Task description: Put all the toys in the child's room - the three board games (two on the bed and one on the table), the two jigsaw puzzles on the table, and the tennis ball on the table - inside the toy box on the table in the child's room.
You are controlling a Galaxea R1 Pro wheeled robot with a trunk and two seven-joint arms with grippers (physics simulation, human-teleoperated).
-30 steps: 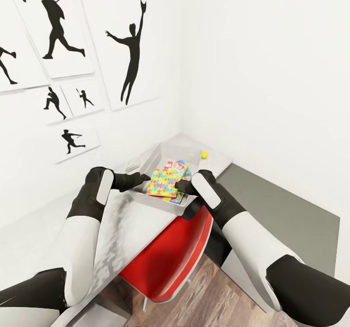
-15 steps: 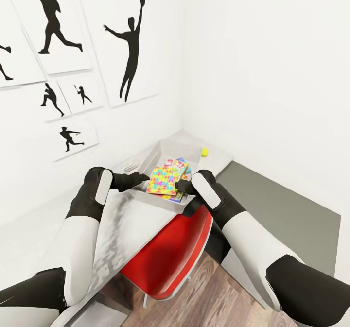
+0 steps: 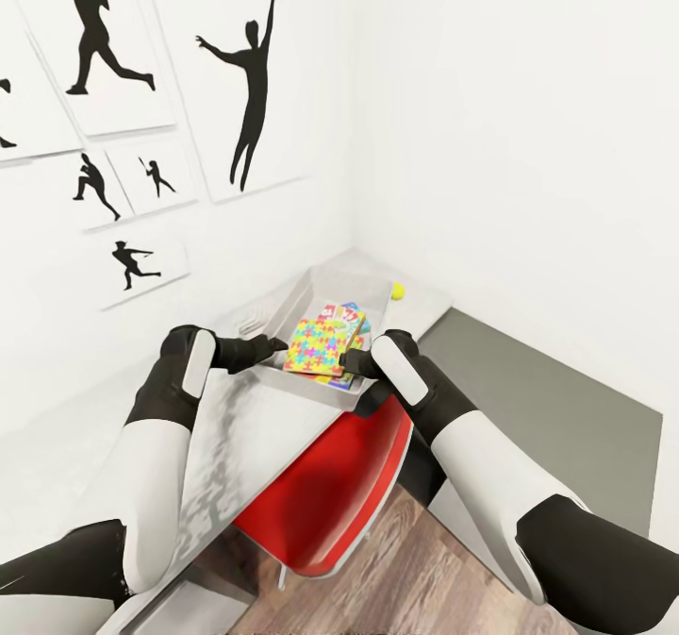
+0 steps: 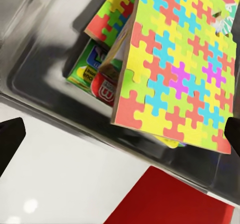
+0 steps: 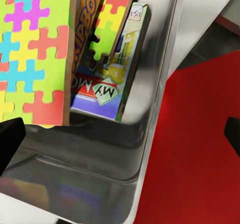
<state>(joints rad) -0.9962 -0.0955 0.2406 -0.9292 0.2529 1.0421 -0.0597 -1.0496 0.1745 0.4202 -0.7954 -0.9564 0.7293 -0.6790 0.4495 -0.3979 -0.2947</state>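
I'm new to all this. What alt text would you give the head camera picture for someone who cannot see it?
Two black grippers, left and right, flank a grey toy box on a white table, with a bright jigsaw puzzle lying on top of the games inside. A tennis ball sits beyond the box; a red chair is tucked below.

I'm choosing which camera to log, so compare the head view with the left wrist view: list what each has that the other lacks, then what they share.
Head view alone: the tennis ball on the table beyond the toy box, the silhouette posters on the wall, both arms, the right gripper at the box's near rim, and the dark grey cabinet top.

Left wrist view alone: a green-edged board game lying under the pile.

Both: the top jigsaw puzzle in the toy box, the white table, the red chair and the left gripper, fingertips apart.
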